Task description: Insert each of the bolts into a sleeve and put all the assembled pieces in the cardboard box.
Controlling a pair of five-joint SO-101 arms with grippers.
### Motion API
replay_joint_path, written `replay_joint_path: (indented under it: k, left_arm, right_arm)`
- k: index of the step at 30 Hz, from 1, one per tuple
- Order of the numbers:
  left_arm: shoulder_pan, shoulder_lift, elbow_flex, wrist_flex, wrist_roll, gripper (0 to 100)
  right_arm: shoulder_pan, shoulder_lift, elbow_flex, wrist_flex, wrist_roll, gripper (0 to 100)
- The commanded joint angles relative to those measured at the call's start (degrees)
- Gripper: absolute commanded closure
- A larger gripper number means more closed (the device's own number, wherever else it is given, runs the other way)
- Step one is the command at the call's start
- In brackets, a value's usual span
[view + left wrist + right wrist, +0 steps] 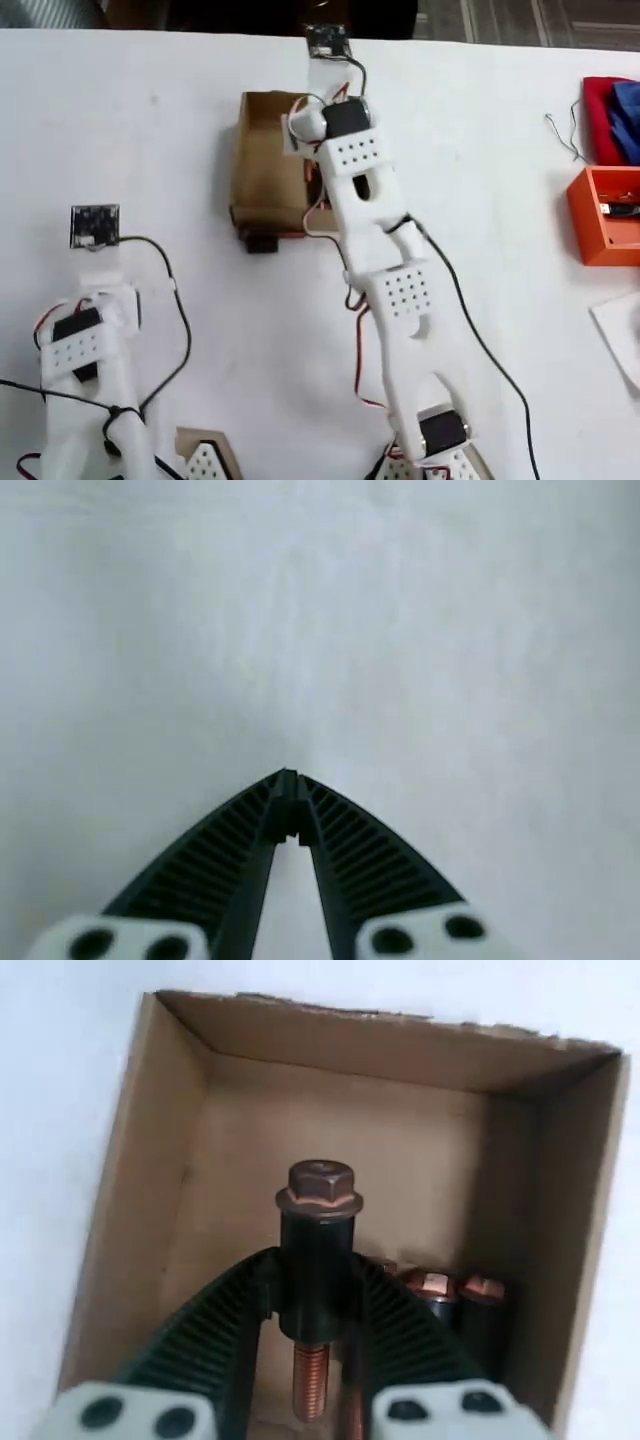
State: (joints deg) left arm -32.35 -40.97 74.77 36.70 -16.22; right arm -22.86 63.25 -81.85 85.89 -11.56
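Bolt in its black sleeve (318,1240) sits clamped in the right gripper (315,1270), long axis along the jaws, head foremost, over the cardboard box (170,1180), near finished pieces (455,1295) inside; left gripper (288,785) closed, empty

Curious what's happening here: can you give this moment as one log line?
right arm: jaws shut on sleeved bolt over cardboard box | left arm: jaws shut, empty

Copper bolt (320,1188) in black sleeve (315,1280) above open cardboard box (140,1190).
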Motion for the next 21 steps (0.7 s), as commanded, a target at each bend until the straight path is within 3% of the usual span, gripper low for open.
replay_joint_path:
  k: [1, 21]
  left_arm:
    - [-0.4, -0.6, -0.3, -0.9, 0.4, 97]
    - [-0.3, -0.6, -0.3, -1.0, 0.4, 97]
  right_arm:
    - [-0.3, 1.9, -4.4, 0.0, -0.6, 97.6]
    - [-1.5, 4.3, -4.3, 3.8, -0.7, 97.6]
